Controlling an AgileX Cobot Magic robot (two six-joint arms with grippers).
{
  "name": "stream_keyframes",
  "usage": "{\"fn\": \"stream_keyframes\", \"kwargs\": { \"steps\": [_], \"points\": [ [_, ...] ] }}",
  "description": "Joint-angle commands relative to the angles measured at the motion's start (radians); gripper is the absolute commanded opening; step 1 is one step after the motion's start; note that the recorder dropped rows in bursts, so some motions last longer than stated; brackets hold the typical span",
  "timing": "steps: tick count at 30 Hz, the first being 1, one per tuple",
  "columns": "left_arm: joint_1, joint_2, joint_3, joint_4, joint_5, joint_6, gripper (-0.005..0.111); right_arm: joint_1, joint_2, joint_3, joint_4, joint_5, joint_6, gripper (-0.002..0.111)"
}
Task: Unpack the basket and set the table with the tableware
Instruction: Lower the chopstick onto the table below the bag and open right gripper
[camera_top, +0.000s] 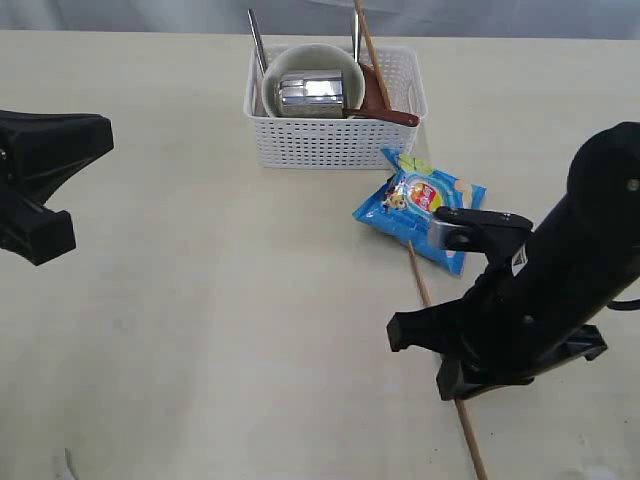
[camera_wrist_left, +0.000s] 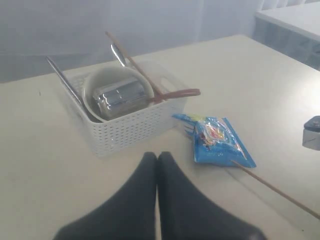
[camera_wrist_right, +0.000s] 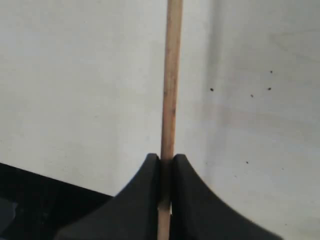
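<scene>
The white basket (camera_top: 335, 140) stands at the back of the table (camera_top: 200, 330). It holds a cream bowl (camera_top: 300, 65) with the steel cup (camera_top: 312, 92) lying in it, the wooden spoon (camera_top: 385, 110), a knife (camera_top: 257, 40), a fork (camera_top: 355, 35) and one chopstick (camera_top: 372, 45). The brown plate does not show. A second chopstick (camera_top: 420, 285) lies low over the table, one end over the chip bag, and my right gripper (camera_top: 452, 375) is shut on it (camera_wrist_right: 170, 75). My left gripper (camera_top: 100, 132) hovers at the left, shut and empty (camera_wrist_left: 157, 156), well short of the basket (camera_wrist_left: 130, 127).
A blue chip bag (camera_top: 420, 205) lies on the table just right of the basket's front corner, under the chopstick's far end. In the left wrist view, another table edge (camera_wrist_left: 290, 20) shows far off.
</scene>
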Motion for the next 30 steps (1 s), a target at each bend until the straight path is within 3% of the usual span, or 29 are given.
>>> {"fn": "stream_keyframes", "kwargs": {
  "steps": [1, 11, 21, 30],
  "points": [
    [-0.008, -0.005, 0.007, -0.005, 0.01, 0.003, 0.0, 0.001, 0.071, 0.001, 0.018, -0.078, 0.007, -0.001],
    [-0.008, -0.005, 0.007, -0.005, 0.01, 0.003, 0.0, -0.005, 0.2, -0.001, 0.035, -0.289, 0.005, -0.001],
    [-0.008, -0.005, 0.007, -0.005, 0.01, 0.003, 0.0, -0.117, 0.198, -0.008, 0.008, -0.267, 0.005, -0.001],
    [-0.008, -0.005, 0.007, -0.005, 0.01, 0.003, 0.0, -0.044, 0.198, -0.01, 0.028, -0.244, -0.01, -0.001]
  ]
}}
